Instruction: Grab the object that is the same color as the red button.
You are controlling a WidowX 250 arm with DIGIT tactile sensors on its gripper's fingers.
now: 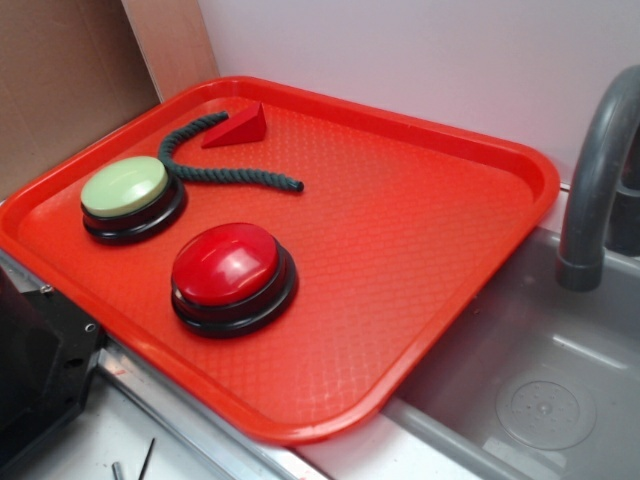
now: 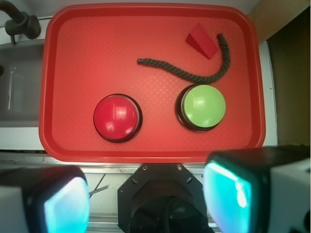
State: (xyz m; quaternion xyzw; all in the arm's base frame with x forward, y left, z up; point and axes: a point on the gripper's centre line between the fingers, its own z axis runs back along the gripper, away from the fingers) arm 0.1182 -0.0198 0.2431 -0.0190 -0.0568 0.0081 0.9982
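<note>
At the far right corner of the red plastic tray [image 2: 58, 73], beyond the green button [image 2: 203, 107], lay the small matte red wedge [image 2: 201, 41], well apart from the wide-open, empty gripper [image 2: 146, 199].

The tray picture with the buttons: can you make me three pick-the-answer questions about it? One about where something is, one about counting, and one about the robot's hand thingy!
1. Where is the red wedge block?
A. On top of the red button
B. By the curved end of the rope, near a tray corner
C. In the sink

2. How many dome buttons sit on the tray?
A. One
B. Two
C. Four

3. What is the end effector doing?
A. Squeezing the block
B. Pressing the green button
C. Open, holding nothing

Answers: 1 B, it lies beside the green rope. 2 B, one red button and one green button. 3 C, its fingers are spread apart above the tray's edge.
</note>
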